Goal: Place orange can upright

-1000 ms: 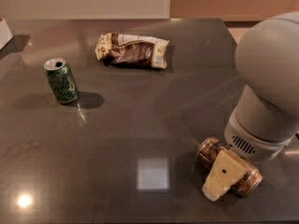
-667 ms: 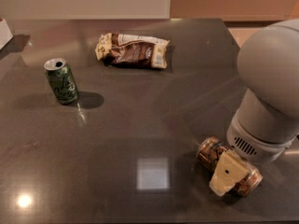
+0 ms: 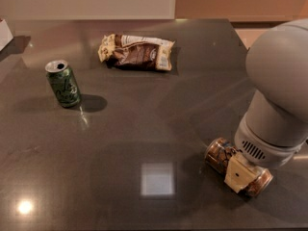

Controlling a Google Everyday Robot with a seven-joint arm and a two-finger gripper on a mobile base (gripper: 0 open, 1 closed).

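Camera view: the orange can (image 3: 219, 155) lies on its side on the dark table (image 3: 144, 129), well to the right of the upright green can (image 3: 63, 84) and nearer the camera. The gripper (image 3: 239, 176) is closing across its middle. A snack packet (image 3: 137, 52) lies behind the green can, to its right.
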